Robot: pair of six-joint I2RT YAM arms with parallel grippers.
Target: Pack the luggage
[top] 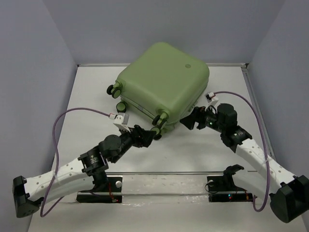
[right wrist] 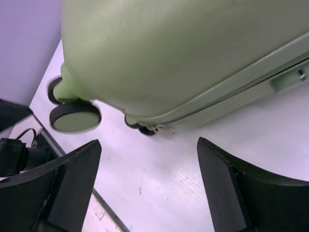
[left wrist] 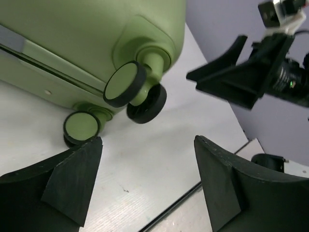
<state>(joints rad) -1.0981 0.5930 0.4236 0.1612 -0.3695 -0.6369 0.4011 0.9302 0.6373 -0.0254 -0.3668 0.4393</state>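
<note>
The luggage (top: 163, 79), a light-green hard-shell suitcase, lies shut at the back middle of the table, wheels toward the arms. My left gripper (top: 155, 133) stands open just before the near corner wheel (top: 161, 118), touching nothing. In the left wrist view the open left gripper (left wrist: 147, 142) frames bare table below two wheels (left wrist: 124, 84) of the luggage (left wrist: 96, 38). My right gripper (top: 188, 121) is open beside the suitcase's near right edge. In the right wrist view the right gripper (right wrist: 148, 142) is empty under the luggage (right wrist: 183, 48), near a metal zipper pull (right wrist: 161, 128).
A white table (top: 87, 101) with grey walls on three sides. A clear strip (top: 169, 181) runs across the near edge by the arm bases. Purple cables (top: 55, 145) loop off both arms. The right gripper's fingers (left wrist: 231, 82) show in the left wrist view.
</note>
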